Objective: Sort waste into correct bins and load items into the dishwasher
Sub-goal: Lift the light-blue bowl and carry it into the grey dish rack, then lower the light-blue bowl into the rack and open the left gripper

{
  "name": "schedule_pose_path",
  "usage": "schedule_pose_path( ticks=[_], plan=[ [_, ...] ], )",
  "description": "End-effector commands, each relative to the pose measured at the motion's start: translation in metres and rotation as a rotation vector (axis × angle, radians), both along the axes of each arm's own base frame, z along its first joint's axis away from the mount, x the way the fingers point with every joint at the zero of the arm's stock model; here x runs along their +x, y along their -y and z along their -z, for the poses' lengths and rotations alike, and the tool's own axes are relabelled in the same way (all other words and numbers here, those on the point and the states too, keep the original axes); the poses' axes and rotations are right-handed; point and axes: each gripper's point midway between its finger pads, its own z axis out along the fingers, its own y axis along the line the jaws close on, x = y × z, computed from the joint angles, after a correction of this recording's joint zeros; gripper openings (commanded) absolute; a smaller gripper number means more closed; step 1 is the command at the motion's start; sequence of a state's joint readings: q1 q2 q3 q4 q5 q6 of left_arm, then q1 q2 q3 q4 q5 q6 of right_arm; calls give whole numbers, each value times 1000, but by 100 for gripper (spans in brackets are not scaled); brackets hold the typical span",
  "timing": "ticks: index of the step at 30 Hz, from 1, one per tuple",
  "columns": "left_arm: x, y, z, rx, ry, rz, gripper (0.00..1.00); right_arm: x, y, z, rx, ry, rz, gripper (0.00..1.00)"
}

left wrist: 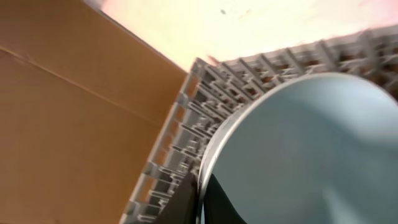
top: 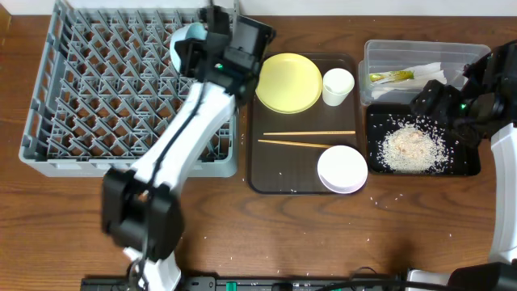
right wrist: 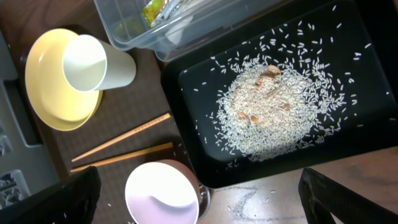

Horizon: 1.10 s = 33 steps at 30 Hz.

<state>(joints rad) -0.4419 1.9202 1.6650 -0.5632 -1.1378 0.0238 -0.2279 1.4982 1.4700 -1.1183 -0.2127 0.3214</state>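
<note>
My left gripper (top: 196,48) (left wrist: 201,200) is shut on the rim of the light blue bowl (top: 184,36) (left wrist: 298,155) and holds it on edge over the far right corner of the grey dish rack (top: 97,89) (left wrist: 205,112). My right gripper (top: 434,99) (right wrist: 199,194) is open and empty above the black tray (top: 468,162) (right wrist: 367,62), which holds the rice scraps (top: 412,148) (right wrist: 273,112). The yellow plate (top: 288,82) (right wrist: 50,102), white cup (top: 338,86) (right wrist: 93,62), chopsticks (top: 307,139) (right wrist: 121,146) and white bowl (top: 342,169) (right wrist: 161,199) sit on the brown tray (top: 266,174).
The clear tub (top: 420,52) (right wrist: 168,31) behind the black tray holds the green-yellow wrapper (top: 392,78) (right wrist: 152,12) and white napkins (top: 424,69). Stray rice grains lie on the table near the black tray's front corner. A cardboard surface fills the left of the left wrist view.
</note>
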Motion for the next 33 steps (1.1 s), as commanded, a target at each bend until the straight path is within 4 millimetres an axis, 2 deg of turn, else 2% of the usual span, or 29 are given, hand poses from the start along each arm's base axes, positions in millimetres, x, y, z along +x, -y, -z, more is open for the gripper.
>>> schedule_pose_path(
  ticks=[1, 5, 10, 17, 25, 33],
  plan=[
    [0, -12, -6, 187, -1, -108, 7, 1, -1, -7, -1, 20, -3, 99],
    [8, -9, 24, 225, -58, -110, 7, 1, -1, -7, -1, 20, -3, 99],
    [15, -7, 47, 243, -84, -112, 7, 1, -1, -7, -1, 20, -3, 99],
    [18, -9, 55, 240, -82, -119, 7, 1, -1, -7, -1, 20, -3, 99],
    [15, -10, 55, 280, -107, -125, 7, 1, -1, -7, -1, 20, -3, 99],
    [6, 0, 74, 298, -152, -87, 8, 1, -1, -7, -1, 20, -3, 99]
  ],
)
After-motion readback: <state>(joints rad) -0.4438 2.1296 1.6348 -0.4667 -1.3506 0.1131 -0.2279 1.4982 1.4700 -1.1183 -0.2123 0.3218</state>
